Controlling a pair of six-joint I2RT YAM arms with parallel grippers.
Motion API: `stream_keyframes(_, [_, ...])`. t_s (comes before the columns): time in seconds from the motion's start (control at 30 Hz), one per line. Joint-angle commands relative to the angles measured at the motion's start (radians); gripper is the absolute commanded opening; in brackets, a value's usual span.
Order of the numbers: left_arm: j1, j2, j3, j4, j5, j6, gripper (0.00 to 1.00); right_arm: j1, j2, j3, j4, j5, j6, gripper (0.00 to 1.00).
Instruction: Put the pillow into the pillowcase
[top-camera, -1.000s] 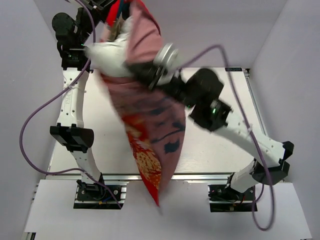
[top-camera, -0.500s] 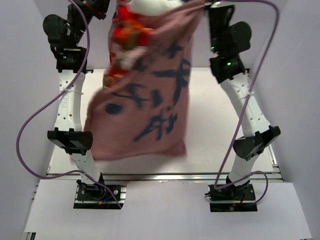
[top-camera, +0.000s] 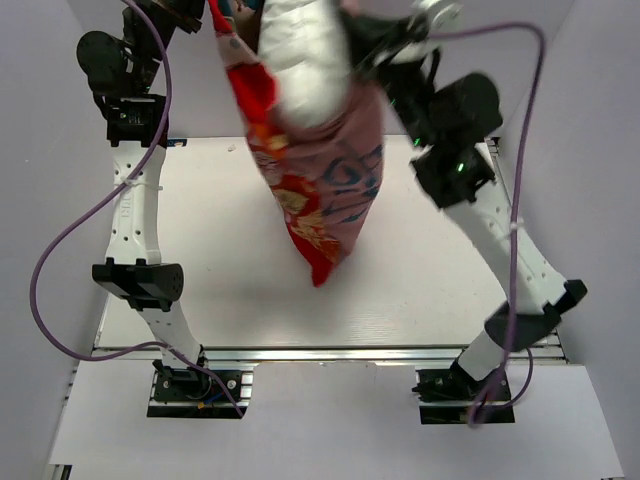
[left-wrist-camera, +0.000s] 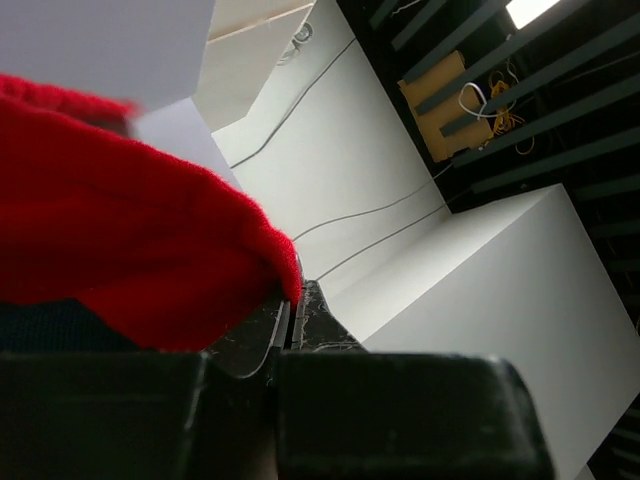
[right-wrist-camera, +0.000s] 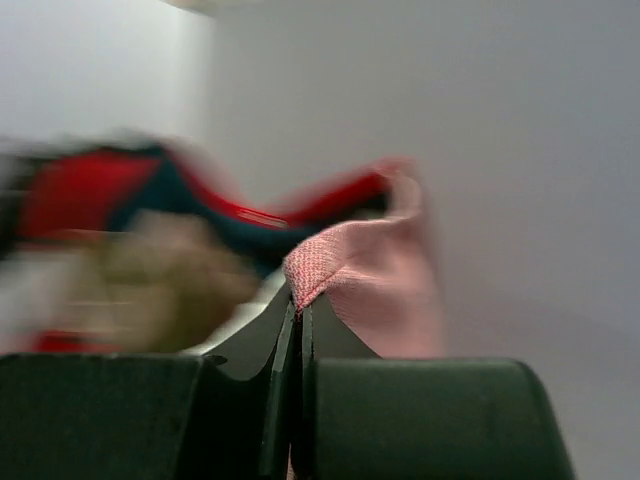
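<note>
Both arms are raised high over the bench, with the pillowcase strung up between them. It hangs as a long bag that narrows to a red corner over the middle of the bench; can't tell if that corner touches the surface. The red printed side faces left and front. The dull pink side with dark marks shows on the right.

The pillow is in the mouth of the case at the top of the overhead view. Its white upper part bulges out, red fabric on its left, pink on its right. The lower part is hidden by the case.

Left end effector: fingers pressed together, clamped on a fold of red fabric that drapes over the left finger. Behind it are white walls and a dark ceiling.

Right end effector: fingers together, pinching the pink knit edge of the case right at the tips. The rest of that view is motion-blurred, just red, dark and tan smears to the left.

The left arm stands nearly straight up along the left edge of the bench. The right arm leans in from the right base toward the top centre. A purple cable loops off the left arm, and another trails along the right arm.
</note>
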Motion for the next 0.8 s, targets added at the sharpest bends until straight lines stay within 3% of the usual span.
stream_keyframes(0.0, [-0.016,-0.073,-0.012,0.039,-0.031,-0.001,0.00,0.258,-0.143,-0.103,0.290,-0.137,-0.057,0.00])
stream_keyframes(0.07, [-0.016,-0.068,-0.001,0.040,-0.031,-0.004,0.00,0.255,-0.061,0.080,0.332,0.089,-0.145,0.00])
stream_keyframes(0.1, [-0.014,-0.066,0.007,0.048,-0.036,-0.010,0.00,0.231,0.061,0.183,0.343,0.162,-0.194,0.00])
stream_keyframes(0.13, [-0.014,-0.065,0.011,0.061,-0.039,-0.016,0.00,0.188,0.118,0.356,0.343,0.249,-0.220,0.00])
stream_keyframes(0.17, [-0.013,-0.057,0.019,0.065,-0.042,-0.025,0.00,0.075,0.154,0.409,0.315,0.257,-0.198,0.00])
stream_keyframes(0.23, [-0.013,-0.051,0.024,0.071,-0.040,-0.028,0.00,-0.022,0.133,0.359,0.324,0.288,-0.179,0.00])
stream_keyframes(0.27, [-0.013,-0.048,0.021,0.072,-0.039,-0.028,0.00,-0.113,0.096,0.183,0.386,0.291,-0.173,0.00])
stream_keyframes(0.3, [-0.013,-0.051,0.013,0.075,-0.039,-0.028,0.00,-0.160,0.038,0.120,0.370,0.293,-0.117,0.00])
stream_keyframes(0.33, [-0.013,-0.050,0.004,0.078,-0.040,-0.028,0.00,-0.206,0.029,0.091,0.328,0.311,-0.066,0.00])
stream_keyframes(0.4, [-0.013,-0.043,0.004,0.078,-0.049,-0.028,0.00,-0.320,0.018,0.094,0.069,0.293,0.096,0.00])
stream_keyframes(0.5, [-0.013,-0.020,0.033,0.066,-0.056,-0.030,0.00,-0.374,-0.055,-0.023,-0.111,0.094,0.242,0.00])
stream_keyframes(0.6, [-0.016,-0.010,0.030,0.056,-0.056,-0.028,0.00,-0.348,-0.166,-0.176,-0.023,-0.378,0.394,0.00])
stream_keyframes(0.63, [-0.017,-0.010,0.024,0.057,-0.059,-0.027,0.00,-0.299,-0.184,-0.186,0.000,-0.548,0.439,0.00])
stream_keyframes(0.7, [-0.019,-0.008,0.002,0.071,-0.059,-0.027,0.00,-0.080,-0.208,-0.137,0.017,-0.699,0.400,0.00])
stream_keyframes(0.77, [-0.019,-0.007,-0.007,0.074,-0.062,-0.028,0.00,0.105,-0.206,-0.103,0.072,-0.692,0.387,0.00])
